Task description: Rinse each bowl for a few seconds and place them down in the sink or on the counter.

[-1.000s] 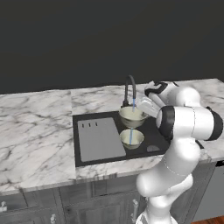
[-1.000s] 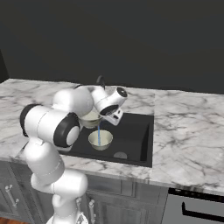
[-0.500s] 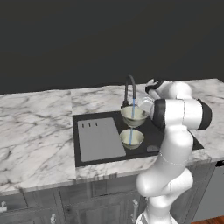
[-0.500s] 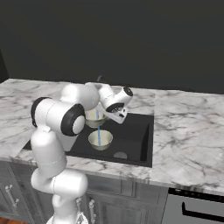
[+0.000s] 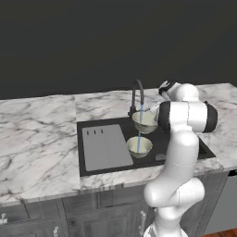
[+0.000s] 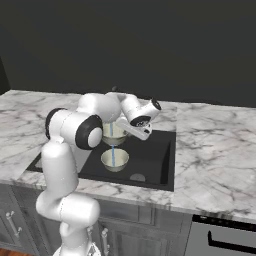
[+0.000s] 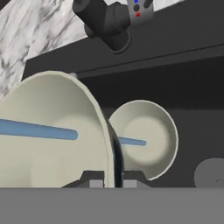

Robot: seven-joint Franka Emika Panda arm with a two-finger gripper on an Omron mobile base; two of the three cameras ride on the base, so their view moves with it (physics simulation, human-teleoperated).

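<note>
Two bowls sit at the sink (image 5: 185,148): one bowl (image 5: 145,121) is held up under the faucet (image 5: 137,95), with a blue stream of water (image 5: 140,111) running into it, and the gripper (image 7: 113,178) is clamped on its rim. Directly below, the second bowl (image 5: 139,146) rests on the black basin floor near the round drain (image 6: 137,177), catching the stream too. Beside it lies the grey drainboard (image 5: 105,147), and white marble counter (image 5: 37,134) surrounds the sink.

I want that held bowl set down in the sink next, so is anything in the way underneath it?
Yes. The second beige bowl sits on the black sink floor right under the beige bowl held by the claw.
</note>
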